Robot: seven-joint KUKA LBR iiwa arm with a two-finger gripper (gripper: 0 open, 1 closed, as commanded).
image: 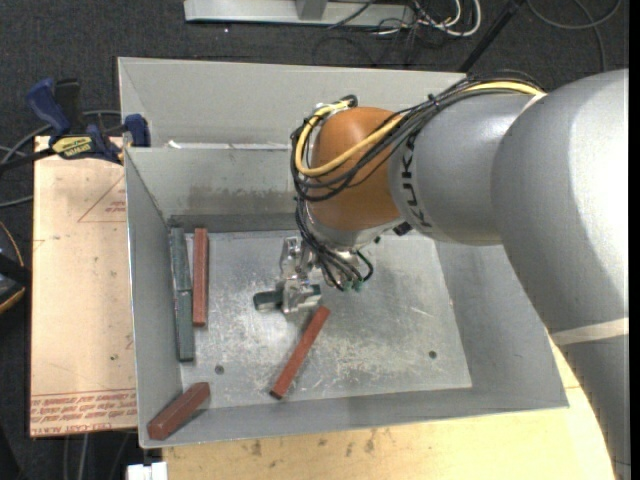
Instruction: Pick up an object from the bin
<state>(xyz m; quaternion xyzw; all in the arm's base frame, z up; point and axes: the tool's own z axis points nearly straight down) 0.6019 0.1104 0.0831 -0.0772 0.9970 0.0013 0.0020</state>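
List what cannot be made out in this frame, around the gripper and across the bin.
All in the camera view:
Part of the bin floor under the orange cover: hidden by the arm.
The small dark piece left of the gripper: too small to tell what it is.
The brown block at the near-left corner: unclear whether it lies flat or leans on the wall.

What sits idle on my feed, at the left side and along the top edge.
Left of centre I see a long grey-green bar (183, 298) lying flat, running up and down the frame, with a shorter red-brown bar (199, 276) close alongside on its right, parallel to it. A stubby red-brown block (179, 411) lies tilted at the lower left, well apart from both. Along the top edge I see a flat grey metal plate (295, 8) and a tangle of cables (440, 3) on dark carpet (60, 28).
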